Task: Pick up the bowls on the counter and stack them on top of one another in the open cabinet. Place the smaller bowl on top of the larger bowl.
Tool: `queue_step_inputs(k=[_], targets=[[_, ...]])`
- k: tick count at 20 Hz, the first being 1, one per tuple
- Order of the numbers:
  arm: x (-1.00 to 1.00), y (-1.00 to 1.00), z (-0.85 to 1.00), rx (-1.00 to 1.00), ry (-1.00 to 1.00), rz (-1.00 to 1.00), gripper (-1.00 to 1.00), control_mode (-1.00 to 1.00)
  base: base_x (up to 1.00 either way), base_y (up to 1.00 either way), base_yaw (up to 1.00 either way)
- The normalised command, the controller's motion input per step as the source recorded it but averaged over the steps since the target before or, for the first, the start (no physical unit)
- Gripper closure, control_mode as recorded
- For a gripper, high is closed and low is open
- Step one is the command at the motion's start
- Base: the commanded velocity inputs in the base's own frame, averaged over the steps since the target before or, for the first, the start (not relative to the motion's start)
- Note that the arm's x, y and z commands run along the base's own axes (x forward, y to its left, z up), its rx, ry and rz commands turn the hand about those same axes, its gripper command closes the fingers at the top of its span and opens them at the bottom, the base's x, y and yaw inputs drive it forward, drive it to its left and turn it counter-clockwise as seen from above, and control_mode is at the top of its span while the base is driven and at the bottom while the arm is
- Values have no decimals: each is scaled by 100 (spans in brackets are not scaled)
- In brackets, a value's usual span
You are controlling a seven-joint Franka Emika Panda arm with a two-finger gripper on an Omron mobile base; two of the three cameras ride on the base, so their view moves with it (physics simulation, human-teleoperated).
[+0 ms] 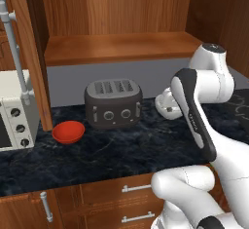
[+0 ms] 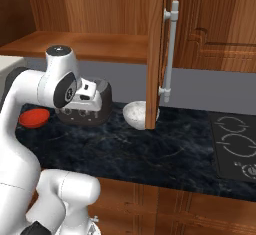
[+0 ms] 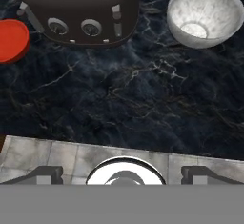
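From the left base camera I count one red bowl [image 1: 68, 131] on the dark counter [image 1: 121, 152], left of one four-slot toaster [image 1: 114, 102], beside one microwave [image 1: 14, 110]; the cabinet [image 1: 116, 47] shelf above carries nothing.

From the right base camera, one speckled white bowl [image 2: 138, 114] sits on the counter by the open door [image 2: 156, 54]; one cooktop lies far right.

Hand camera: gripper [image 3: 123, 174] fingers wide apart, gripping nothing, both bowls ahead. I read no writing.
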Motion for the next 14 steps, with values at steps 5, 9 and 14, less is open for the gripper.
queue_step_inputs(k=[5,9,14], targets=[[-33,2,-16,0,0,0,-100,-100,0,0,0],[-29,8,-14,0,-1,0,-100,-100,0,0,0],[-21,18,-12,0,-2,0,-100,-100,0,0,0]])
